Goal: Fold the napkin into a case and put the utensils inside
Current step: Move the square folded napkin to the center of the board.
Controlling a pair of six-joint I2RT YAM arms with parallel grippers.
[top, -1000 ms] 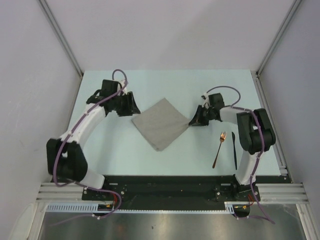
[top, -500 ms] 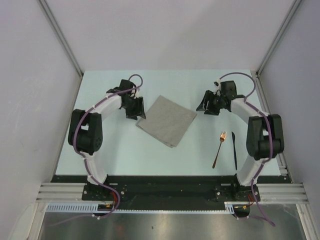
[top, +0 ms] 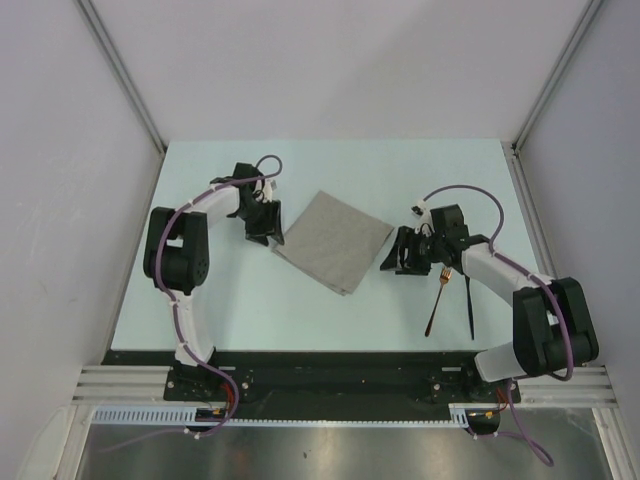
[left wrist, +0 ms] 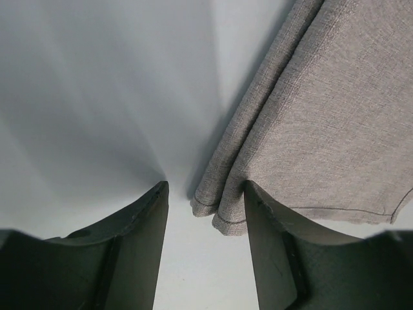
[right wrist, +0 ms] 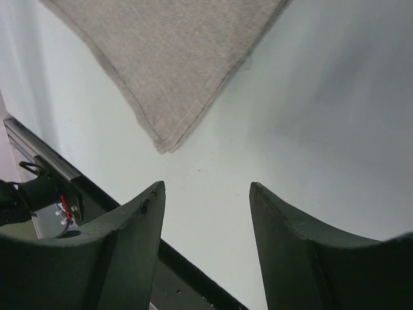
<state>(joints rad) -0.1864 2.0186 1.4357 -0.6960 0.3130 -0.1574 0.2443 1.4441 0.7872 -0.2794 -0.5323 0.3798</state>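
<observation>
**A:** Two layers show at one corner in the left wrist view, so the napkin [left wrist: 322,116] is doubled. It is grey-beige woven cloth, with stitched hems stacked one over the other.

**B:** From above that fold is lost. It reads as one flat diamond on the table [top: 220,300], with corners pointing far and near and no clear long axis.

**A:** And the left gripper [left wrist: 205,187]?

**B:** Spread wide, with the layered corner lying in the gap, unclamped. Whether the cloth touches it I can't tell.

**A:** The right gripper [right wrist: 206,187] gapes as well, holding nothing, over bare table just off the napkin's right-hand corner.

**B:** Only the top view shows the cutlery. The glossy copper fork [top: 437,300] and the thin black piece [top: 468,300] lie side by side beside the right gripper. Their long axes run far to near, with the fork's tines at the far end.
</observation>
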